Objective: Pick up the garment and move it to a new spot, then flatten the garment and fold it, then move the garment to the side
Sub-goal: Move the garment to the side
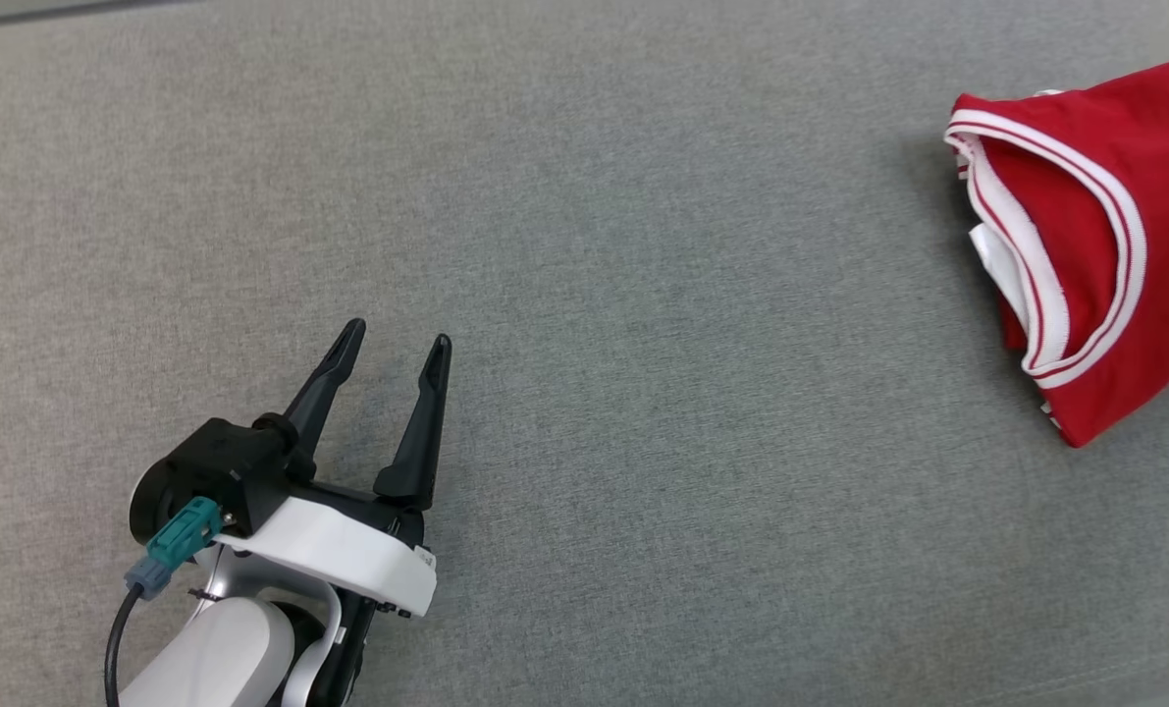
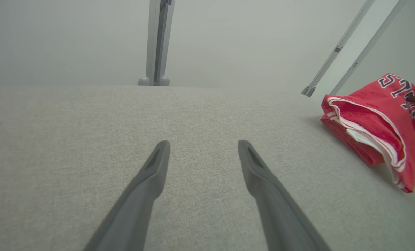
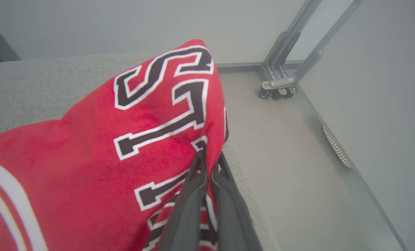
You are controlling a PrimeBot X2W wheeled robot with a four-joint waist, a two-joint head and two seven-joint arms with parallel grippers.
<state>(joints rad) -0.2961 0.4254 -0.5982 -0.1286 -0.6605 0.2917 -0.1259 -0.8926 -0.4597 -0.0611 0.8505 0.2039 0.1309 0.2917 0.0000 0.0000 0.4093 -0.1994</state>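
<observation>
The garment (image 1: 1094, 245) is a red jersey with white trim, folded and lying at the right edge of the grey fabric surface; it also appears at the right of the left wrist view (image 2: 378, 129). In the right wrist view the garment (image 3: 116, 139) shows dark, white-outlined lettering, and my right gripper (image 3: 207, 158) is shut on its edge, the cloth pinched between the two fingers. My left gripper (image 1: 395, 346) hovers low over the bare surface at the lower left, far from the garment, fingers (image 2: 158, 164) spread open with nothing between them.
The grey fabric surface (image 1: 643, 295) stretches wide between my left gripper and the garment. Its right edge (image 3: 249, 188) drops to a pale floor beside the garment. Metal frame legs (image 3: 280, 83) with casters stand on that floor; another post (image 2: 156, 42) rises beyond the far edge.
</observation>
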